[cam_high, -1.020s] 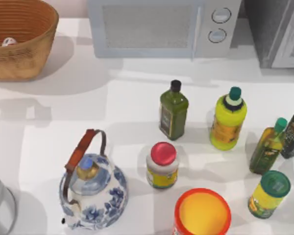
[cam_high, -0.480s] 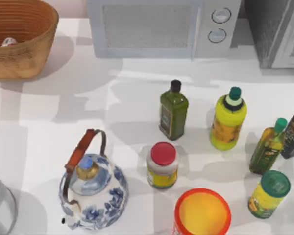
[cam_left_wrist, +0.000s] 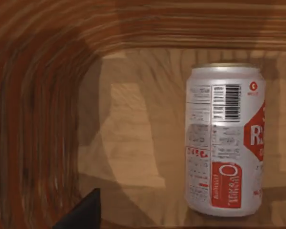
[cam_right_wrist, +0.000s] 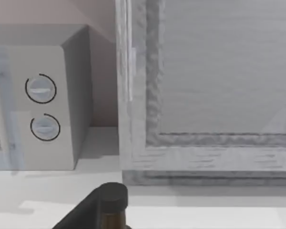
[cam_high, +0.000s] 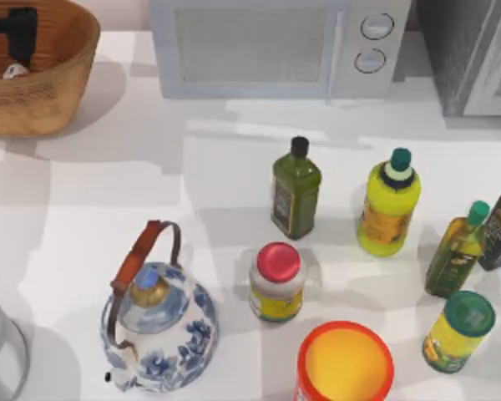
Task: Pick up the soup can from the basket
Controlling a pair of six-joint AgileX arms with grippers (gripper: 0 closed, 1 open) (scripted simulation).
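The basket [cam_high: 42,75] sits in the far left corner of the table, with the left gripper [cam_high: 15,25] hanging inside its rim. The soup can [cam_high: 15,71] lies on the basket floor just below that gripper, untouched. Whether the fingers are spread or pressed together cannot be told.

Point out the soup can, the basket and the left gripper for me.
soup can [cam_left_wrist: 224,143], left wrist view, on the middle of its white and red label.
basket [cam_high: 67,79], top view, on its ribbed outer wall.
left gripper [cam_high: 15,33], top view, on its black body over the basket's inside.
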